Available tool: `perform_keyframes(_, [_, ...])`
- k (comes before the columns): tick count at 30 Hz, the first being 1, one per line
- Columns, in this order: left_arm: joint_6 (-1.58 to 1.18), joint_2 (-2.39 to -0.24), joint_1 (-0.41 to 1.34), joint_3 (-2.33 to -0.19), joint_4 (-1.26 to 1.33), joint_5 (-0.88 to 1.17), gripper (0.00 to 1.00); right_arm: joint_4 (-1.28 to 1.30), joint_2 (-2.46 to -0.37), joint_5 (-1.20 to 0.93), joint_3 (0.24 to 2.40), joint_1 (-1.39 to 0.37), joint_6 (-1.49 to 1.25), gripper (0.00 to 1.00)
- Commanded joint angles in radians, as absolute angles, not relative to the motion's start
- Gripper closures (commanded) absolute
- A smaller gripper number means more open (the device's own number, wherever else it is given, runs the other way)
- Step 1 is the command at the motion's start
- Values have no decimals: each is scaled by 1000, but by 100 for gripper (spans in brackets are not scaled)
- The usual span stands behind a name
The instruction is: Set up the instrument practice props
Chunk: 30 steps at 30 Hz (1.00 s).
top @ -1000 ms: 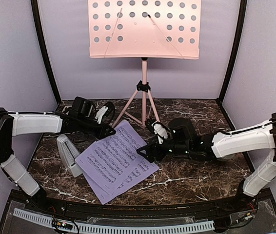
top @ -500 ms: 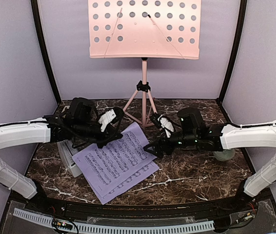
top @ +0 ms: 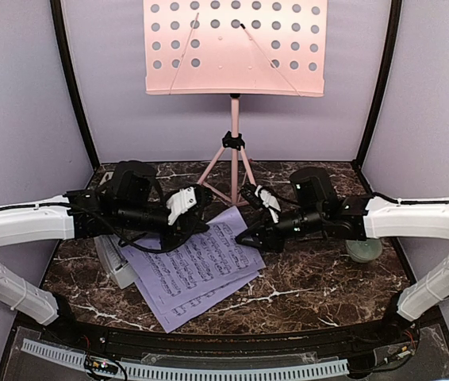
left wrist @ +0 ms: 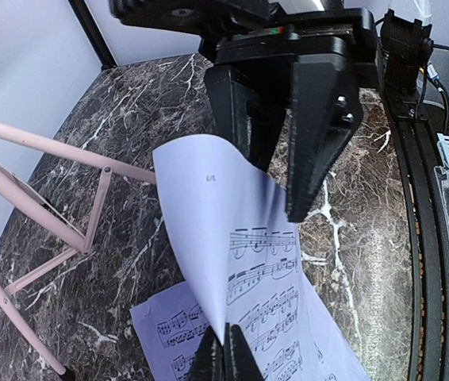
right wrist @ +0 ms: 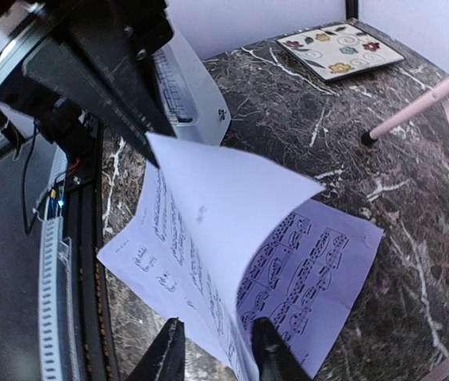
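The pink music stand [top: 235, 48] rises on tripod legs [top: 218, 171] at the back. Two lavender sheet-music pages [top: 197, 270] lie on the marble in front of it. My left gripper [left wrist: 225, 353] is shut on one edge of the top page [left wrist: 224, 214], which bows up off the lower page [left wrist: 169, 333]. My right gripper [right wrist: 216, 349] stands open, with the top page's [right wrist: 224, 198] opposite edge between its fingers [right wrist: 268, 349]. The white-grey metronome [right wrist: 189, 87] lies at the left, mostly under my left arm in the top view.
A pale green bowl [top: 365, 251] sits behind my right arm. A floral tile [right wrist: 339, 49] lies at the back left, beyond the metronome. Black frame posts and lavender walls close in the marble table [top: 320, 286].
The left arm has swung inward over the pages. The left gripper has raised the top page's edge. The right gripper's jaws have narrowed around the opposite edge.
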<state>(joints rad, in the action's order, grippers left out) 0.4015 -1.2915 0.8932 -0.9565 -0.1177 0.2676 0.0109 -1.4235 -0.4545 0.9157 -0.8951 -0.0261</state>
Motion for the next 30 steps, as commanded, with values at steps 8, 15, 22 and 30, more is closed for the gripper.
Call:
perform_keyframes(8, [456, -1317, 974, -1027, -132, 196, 72, 78, -1277, -434, 899, -949, 26, 100])
perform_keyframes(15, [360, -1149, 970, -856, -8, 152, 27, 82, -1087, -361, 782, -986, 112, 100])
perform_keyframes(22, [301, -1038, 953, -763, 10, 119, 20, 87, -975, -342, 735, -991, 156, 100])
perform_keyframes(30, [194, -927, 811, -643, 143, 273, 23, 56, -857, -333, 723, -992, 159, 100])
